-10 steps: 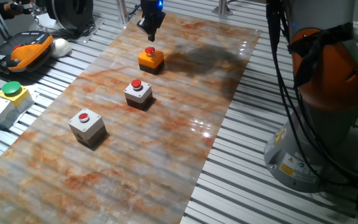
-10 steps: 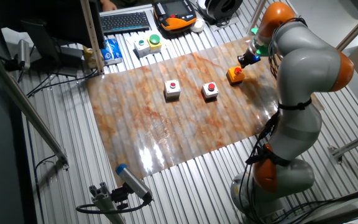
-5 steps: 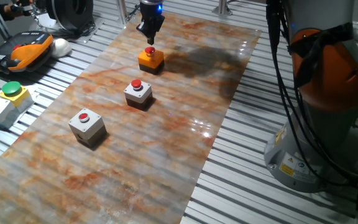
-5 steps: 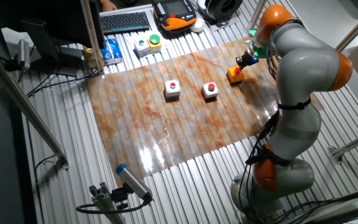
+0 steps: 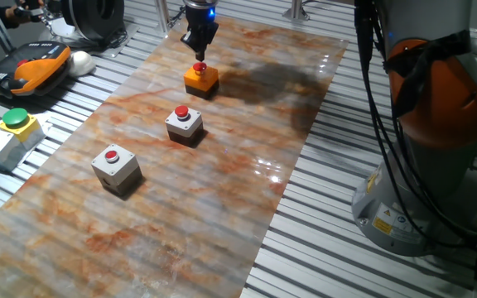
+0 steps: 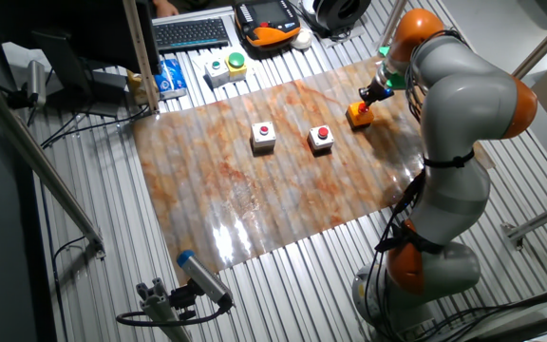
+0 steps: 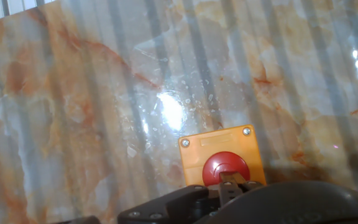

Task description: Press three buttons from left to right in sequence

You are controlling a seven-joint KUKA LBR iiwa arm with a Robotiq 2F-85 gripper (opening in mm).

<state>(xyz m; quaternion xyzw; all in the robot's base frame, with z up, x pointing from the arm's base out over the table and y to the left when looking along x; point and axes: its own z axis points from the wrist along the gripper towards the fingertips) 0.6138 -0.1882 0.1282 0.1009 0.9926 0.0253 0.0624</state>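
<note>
Lower than 1 s ago, my gripper (image 5: 198, 53), fingers together, tops the stiff orange button (image 5: 199, 69) at the table's (image 5: 247, 149) 12 o'clock; I press its centre.

Arm links (image 6: 463, 90): smooth rounded shells, light grey
Joints (image 6: 416, 21): orange rings between the grey shells
Base (image 5: 421, 199): grey pedestal with a yellow warning sticker and a white label
Cables (image 5: 379, 91): black bundle hanging along the body
Tool (image 5: 198, 48): black, small, with a blue light above it
Wrist light (image 6: 385, 49): green glow
</note>
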